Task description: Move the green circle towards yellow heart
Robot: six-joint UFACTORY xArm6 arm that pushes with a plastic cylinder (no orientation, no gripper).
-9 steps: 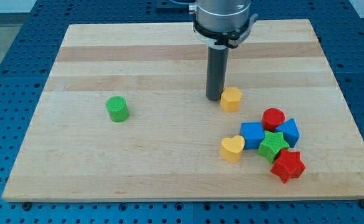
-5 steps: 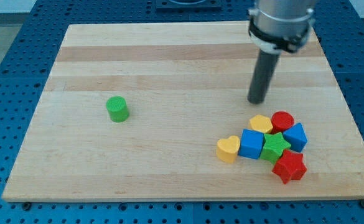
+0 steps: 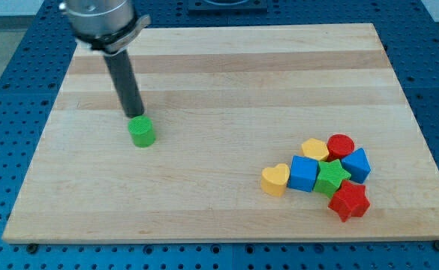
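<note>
Pale wooden desk (image 3: 204,75) carries a small green cylindrical circle block (image 3: 141,131) alone on the view's left half; a yellow heart-shaped block (image 3: 276,180) sits well apart toward the view's lower right, at the left edge of a tight cluster. Cluster: blue cube (image 3: 305,173), green star block (image 3: 331,178), red star block (image 3: 347,201), yellow hexagonal block (image 3: 315,149), red cylinder (image 3: 341,145), second blue block (image 3: 356,164). No pincer on this rig, so nothing to report as spread or pressed together; the dark rod ends in my tip (image 3: 137,116), which stands at the upper-left rim of the green circle, touching or just short of it; cannot tell which. Judgement: the push line should run from the view's upper left down toward the lower right, through the circle's centre, aimed at the heart. Tip looks slightly too far above; a shift leftward would help. An off-centre push risks the cylinder rolling off the rod sideways.
</note>
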